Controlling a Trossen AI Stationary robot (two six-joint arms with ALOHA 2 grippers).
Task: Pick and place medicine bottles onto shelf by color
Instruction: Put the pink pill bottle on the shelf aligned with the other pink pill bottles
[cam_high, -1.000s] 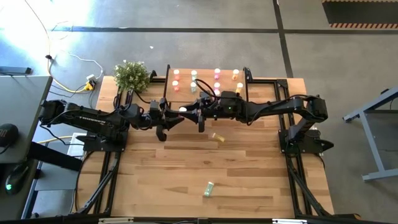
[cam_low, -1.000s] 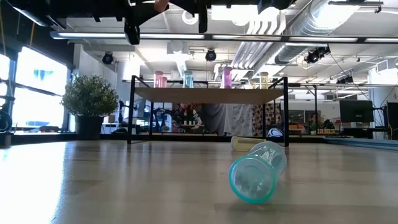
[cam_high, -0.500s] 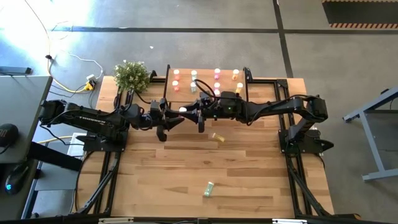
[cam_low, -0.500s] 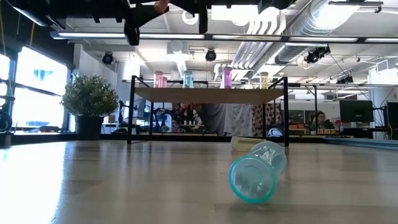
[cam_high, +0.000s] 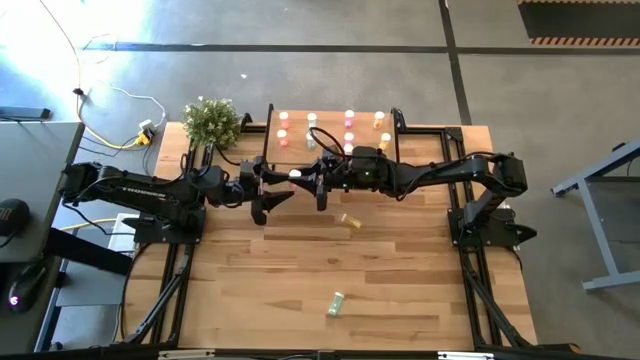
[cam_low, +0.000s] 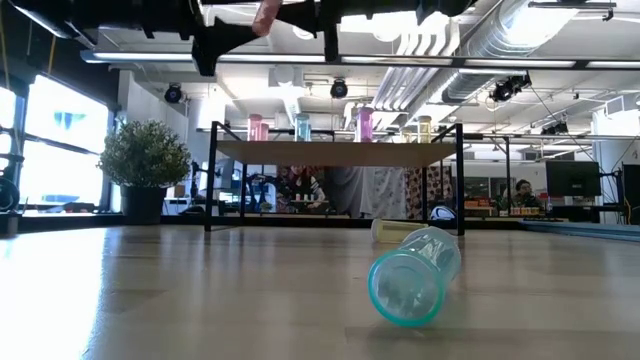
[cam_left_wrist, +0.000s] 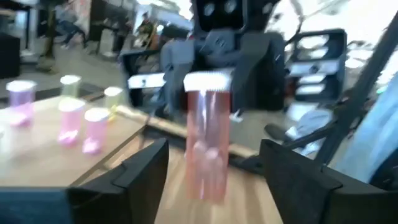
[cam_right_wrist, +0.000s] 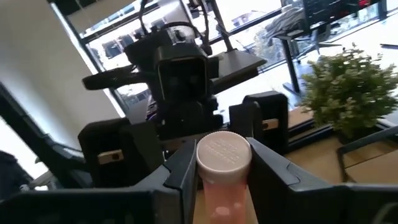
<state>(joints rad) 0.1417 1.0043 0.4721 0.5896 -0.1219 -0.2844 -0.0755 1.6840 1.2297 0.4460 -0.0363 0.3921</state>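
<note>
Above the table's middle, the right gripper (cam_high: 318, 184) clamps a salmon-red bottle (cam_right_wrist: 222, 165); the facing left gripper (cam_high: 268, 196) is spread wide.

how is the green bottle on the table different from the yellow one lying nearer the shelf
The green bottle lies out near the table's front, far from the shelf; the yellow bottle lies mid-table, just past the grippers. In the low view the green bottle points its open mouth at the camera and hides a small part of the yellow one behind it. Both lie on their sides.
</note>
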